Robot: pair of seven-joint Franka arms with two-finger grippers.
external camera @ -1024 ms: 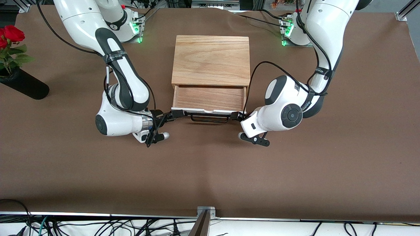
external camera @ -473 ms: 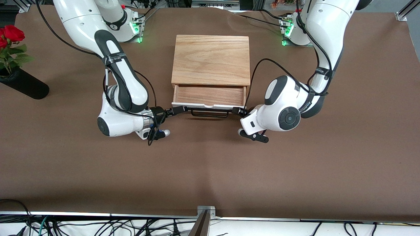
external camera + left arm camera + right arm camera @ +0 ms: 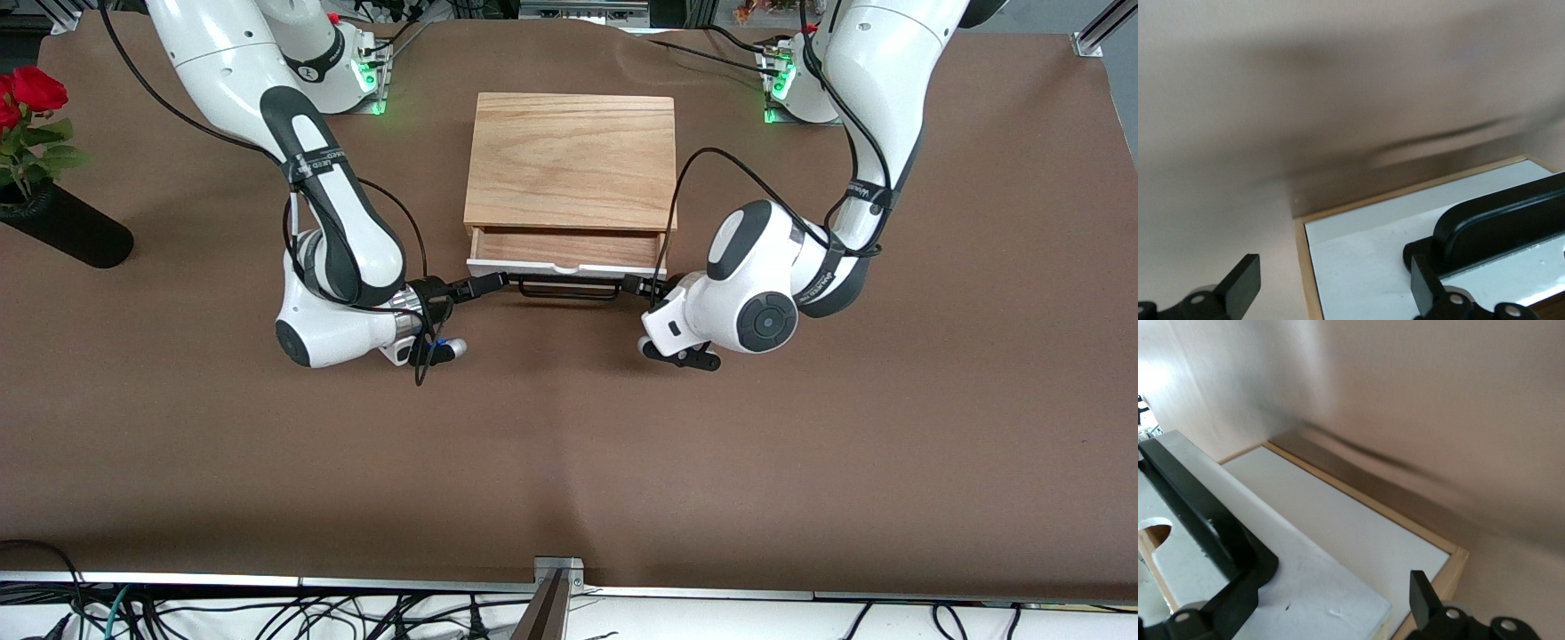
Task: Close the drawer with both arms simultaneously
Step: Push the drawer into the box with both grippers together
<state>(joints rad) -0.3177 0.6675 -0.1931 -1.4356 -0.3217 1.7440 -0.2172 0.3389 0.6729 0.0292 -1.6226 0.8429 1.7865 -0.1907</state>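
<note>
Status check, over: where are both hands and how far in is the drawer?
Left hand and right hand, fingers open, against the drawer front at either end. Drawer partly open, a strip of tray showing. Nothing blocking.

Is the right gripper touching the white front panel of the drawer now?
Cannot tell. In the right wrist view the right gripper straddles the panel's corner, but no contact or gap shows plainly.

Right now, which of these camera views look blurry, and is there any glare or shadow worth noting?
Front view: sharp, evenly lit, with soft shadows under both arms and the drawer handle. Left wrist view: the background above the white front panel is smeared into streaks. Right wrist view: similar streaking, plus a bright washed-out patch at one corner.
</note>
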